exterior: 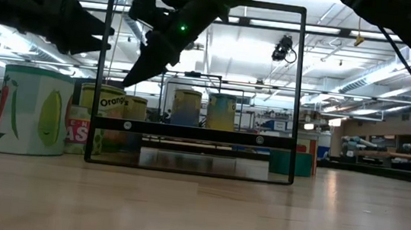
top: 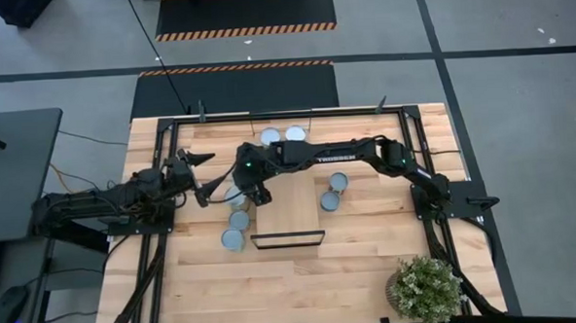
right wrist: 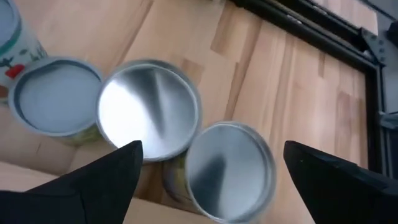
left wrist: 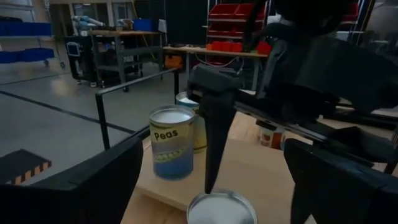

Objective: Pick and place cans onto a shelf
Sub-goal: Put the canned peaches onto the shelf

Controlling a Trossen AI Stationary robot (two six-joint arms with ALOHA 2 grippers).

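The shelf [top: 288, 205] is a light-wood board lying along the table's middle, with its black lip [top: 287, 239] at the near end. Two cans [top: 270, 136] [top: 295, 134] stand on its far end; one reads "Peas" [left wrist: 171, 149]. Four cans [top: 233, 198] [top: 240, 219] [top: 232, 240] stand on the tabletop left of the shelf, and two [top: 339, 182] [top: 330, 201] right of it. My right gripper [right wrist: 211, 171] hangs open, slanting down above the left cluster's tops [right wrist: 149, 115] [right wrist: 227, 162], touching none. My left gripper [top: 208, 175] waits open and level, left of that cluster.
A black frame [top: 170, 128] rims the table. A potted plant [top: 425, 287] stands at the near right corner. My right arm [top: 346, 154] stretches across the shelf from the right. In the left wrist view, one right finger [left wrist: 214, 137] points down over a can top [left wrist: 221, 208].
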